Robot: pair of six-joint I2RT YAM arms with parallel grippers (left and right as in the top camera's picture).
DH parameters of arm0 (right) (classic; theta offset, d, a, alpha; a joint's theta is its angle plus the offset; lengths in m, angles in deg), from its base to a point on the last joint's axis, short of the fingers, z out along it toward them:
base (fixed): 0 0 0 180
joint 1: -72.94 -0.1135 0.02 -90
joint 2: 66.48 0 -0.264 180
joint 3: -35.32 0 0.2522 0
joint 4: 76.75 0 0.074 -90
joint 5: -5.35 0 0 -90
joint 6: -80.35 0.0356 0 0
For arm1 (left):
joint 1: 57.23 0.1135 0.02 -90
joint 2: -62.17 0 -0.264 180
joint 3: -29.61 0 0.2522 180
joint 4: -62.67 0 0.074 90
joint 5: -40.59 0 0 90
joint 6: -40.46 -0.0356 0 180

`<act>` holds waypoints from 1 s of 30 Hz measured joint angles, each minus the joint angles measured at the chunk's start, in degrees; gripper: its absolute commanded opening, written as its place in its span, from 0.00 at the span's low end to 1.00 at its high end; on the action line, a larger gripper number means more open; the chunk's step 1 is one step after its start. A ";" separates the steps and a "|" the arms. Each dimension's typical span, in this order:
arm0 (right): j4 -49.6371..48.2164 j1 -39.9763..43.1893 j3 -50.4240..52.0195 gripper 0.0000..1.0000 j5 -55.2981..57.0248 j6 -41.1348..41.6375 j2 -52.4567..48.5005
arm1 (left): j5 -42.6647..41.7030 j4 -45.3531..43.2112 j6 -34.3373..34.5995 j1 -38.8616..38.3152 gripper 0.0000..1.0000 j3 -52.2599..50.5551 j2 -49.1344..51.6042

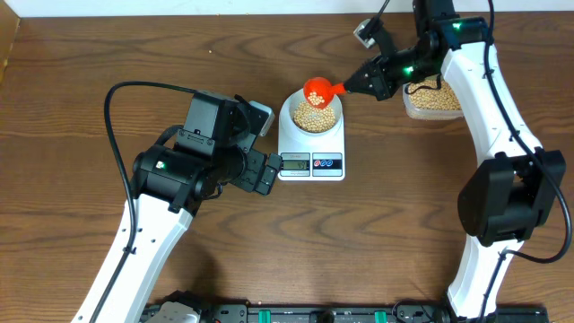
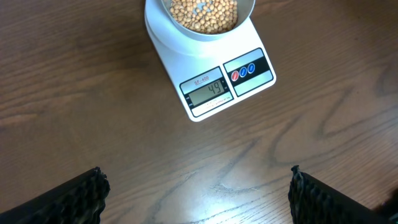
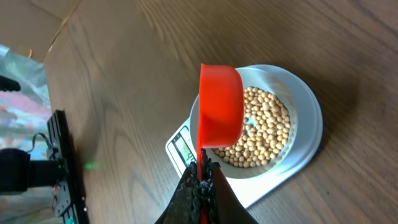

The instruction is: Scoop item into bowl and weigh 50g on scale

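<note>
The white scale (image 1: 311,161) stands mid-table with the pale bowl (image 1: 311,114) on it, filled with tan beans (image 1: 313,118). In the left wrist view the scale (image 2: 211,68) reads 49 on its display (image 2: 208,90); the bowl (image 2: 200,12) of beans is at the top edge. My right gripper (image 1: 369,81) is shut on the handle of a red scoop (image 1: 317,91), held tilted over the bowl with a few beans in it. In the right wrist view the scoop (image 3: 221,106) hangs above the bowl (image 3: 305,112), gripper (image 3: 202,180) clamped on its handle. My left gripper (image 2: 198,193) is open and empty, left of the scale.
A clear plastic tub (image 1: 432,100) of beans stands at the back right, under the right arm. The left arm's body (image 1: 193,161) lies left of the scale. Bare wooden tabletop surrounds the scale.
</note>
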State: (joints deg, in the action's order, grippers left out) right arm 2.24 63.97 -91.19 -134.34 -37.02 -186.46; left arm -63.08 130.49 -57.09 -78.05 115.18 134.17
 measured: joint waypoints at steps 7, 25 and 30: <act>1.55 -0.28 -0.02 0.01 1.70 -5.07 0.00 | 0.00 0.00 0.00 0.00 0.95 0.00 0.00; -1.40 -3.58 -0.02 0.01 11.10 -7.82 0.00 | 0.00 0.00 -0.02 0.00 0.95 0.00 0.00; -0.98 -4.46 -0.02 0.01 11.58 -8.52 0.00 | 0.00 0.00 0.00 0.00 0.95 0.00 0.00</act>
State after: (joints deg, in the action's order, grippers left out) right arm 1.26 59.51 -91.21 -122.76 -45.55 -186.46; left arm -63.08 130.49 -57.09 -78.05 115.18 134.17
